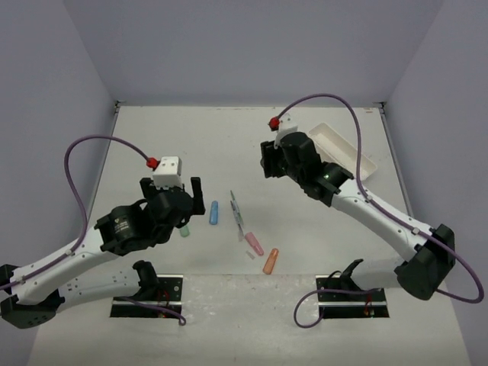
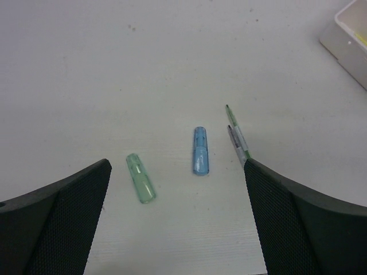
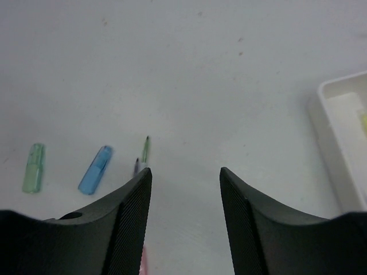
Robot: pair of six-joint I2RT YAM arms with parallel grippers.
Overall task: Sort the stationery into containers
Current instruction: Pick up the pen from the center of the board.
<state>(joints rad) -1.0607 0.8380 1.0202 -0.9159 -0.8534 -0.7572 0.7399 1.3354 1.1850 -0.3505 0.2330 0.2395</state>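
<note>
Orange piece (image 1: pixel 271 261), pink piece (image 1: pixel 254 244): nr worktop (image 1: pixel 191 137) near edge, centre;
L grip (image 2: pixel 176 166): fingers spread wide, empty;
Green piece (image 2: pixel 140 177), blue piece (image 2: pixel 200 150), pens (image 1: pixel 236 216): mid-worktop;
R grip (image 3: pixel 186 172): fingers parted, empty;
Tray (image 1: pixel 364 158): far-right corner

We see a matt, off-white surface (image 1: pixel 191 137), faintly speckled. The green piece (image 2: pixel 140 177) and the blue piece (image 2: pixel 200 150) look like translucent plastic, smooth with a slight gloss. The tray (image 3: pixel 330 143) near the surface's far right corner is smooth white plastic with a soft sheen. The left arm's fingers (image 2: pixel 298 223) and the right arm's fingers (image 3: pixel 252 223) are matt black, and all 4 inner faces are finely dimpled.
</note>
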